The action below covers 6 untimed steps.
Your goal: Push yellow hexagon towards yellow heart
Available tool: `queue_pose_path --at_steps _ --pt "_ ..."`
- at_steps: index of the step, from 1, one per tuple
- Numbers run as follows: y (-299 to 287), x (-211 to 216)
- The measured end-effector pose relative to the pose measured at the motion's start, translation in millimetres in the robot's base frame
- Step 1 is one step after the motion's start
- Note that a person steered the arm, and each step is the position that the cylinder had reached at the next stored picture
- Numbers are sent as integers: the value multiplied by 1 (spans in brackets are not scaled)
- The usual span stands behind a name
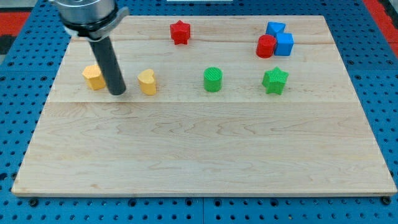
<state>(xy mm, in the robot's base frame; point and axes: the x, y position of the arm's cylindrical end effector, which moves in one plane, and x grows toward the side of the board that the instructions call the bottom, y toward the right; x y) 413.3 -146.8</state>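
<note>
Jaws: I have none; my arm ends in a straight dark rod, so there is nothing to stand wide, narrow or holding.
My tip (pixel 117 93): in the camera view it rests on the worktop (pixel 199 162) between the two yellow blocks, just beside the yellow hexagon (pixel 94 77) on its right and a little apart from the yellow heart (pixel 148 81).
Task's thing: the yellow hexagon sits near the worktop's left edge, in the upper half, with the yellow heart to its right in roughly the same row.
Step in hand: I judge the push is not set up; my tip is on the wrong side of the hexagon, in the gap it has to cross.
Next move calls for: getting round to the hexagon's left face without nudging it, most likely by passing below or above it, then driving to the view's right toward the heart.
Risk: a push that is off centre could spin the hexagon aside.
Other blocks: a green cylinder (pixel 212 79) and a green star (pixel 275 81) further right in the row; a red star (pixel 180 32) near the top; a red cylinder (pixel 266 46) touching two blue blocks (pixel 283 43), all well apart from my path.
Hidden: the rod covers the hexagon's right edge, so I cannot tell whether I touch it.
Cut off: my arm's upper housing runs out of the view's top.
Hard to make out: the rear blue block's exact shape.
</note>
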Motion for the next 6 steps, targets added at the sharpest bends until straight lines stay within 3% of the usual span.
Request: queue_pose_path --at_steps 2,3,4,6 --pt "40 3" --pt "-47 33" --pt "-157 29" --pt "-144 -70"
